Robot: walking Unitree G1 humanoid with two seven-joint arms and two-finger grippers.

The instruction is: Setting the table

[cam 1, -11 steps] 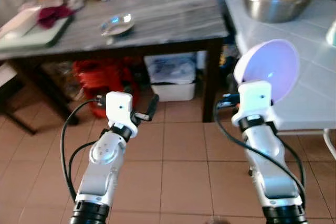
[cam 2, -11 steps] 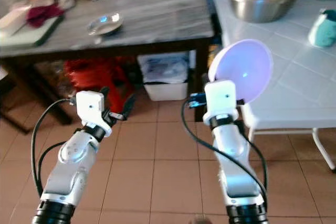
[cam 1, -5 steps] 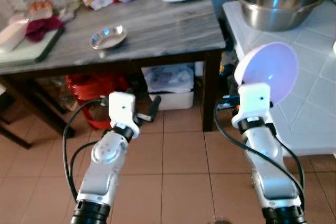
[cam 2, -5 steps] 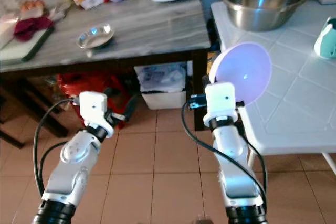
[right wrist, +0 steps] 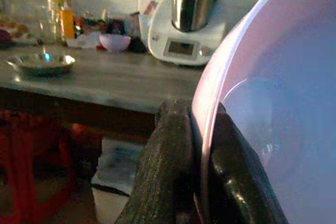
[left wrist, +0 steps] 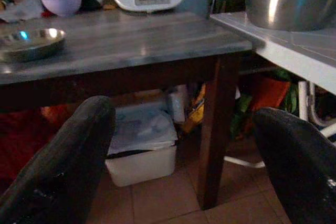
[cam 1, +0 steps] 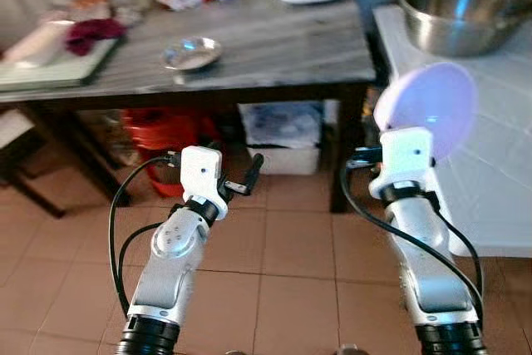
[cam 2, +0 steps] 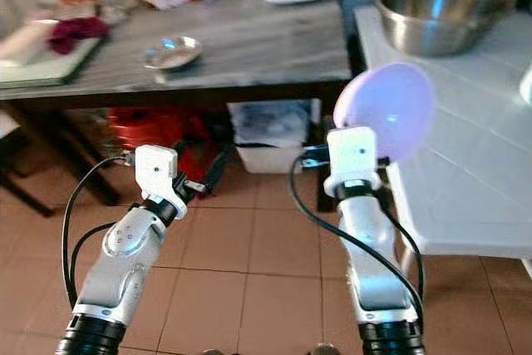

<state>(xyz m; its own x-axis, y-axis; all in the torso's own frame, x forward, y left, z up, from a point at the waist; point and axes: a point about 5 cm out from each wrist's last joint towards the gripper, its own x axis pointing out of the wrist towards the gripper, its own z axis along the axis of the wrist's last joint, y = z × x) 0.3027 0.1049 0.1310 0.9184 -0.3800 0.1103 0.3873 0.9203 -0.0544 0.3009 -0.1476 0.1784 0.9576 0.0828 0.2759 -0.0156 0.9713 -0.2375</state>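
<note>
Holding a lavender bowl (cam 1: 426, 110) on edge by its rim, the right gripper (right wrist: 202, 182) stands raised beside the white tiled surface (cam 1: 507, 164), its jaws clamped either side of the thin wall, as the right wrist view shows. The bowl hangs in the air at the near corner of that surface, tilted almost upright, touching nothing but the black fingers (right wrist: 168, 177). It looks like light, stiff plastic with a glossy skin, so a rim pinch ought to carry it, though such a smooth wall could slide or swing if jolted; a hold deep over the rim seems safest. The left gripper (left wrist: 181, 156) hovers empty, jaws wide apart, facing the grey marbled surface (cam 1: 274, 47) that bears a small steel dish (cam 1: 192, 52).
</note>
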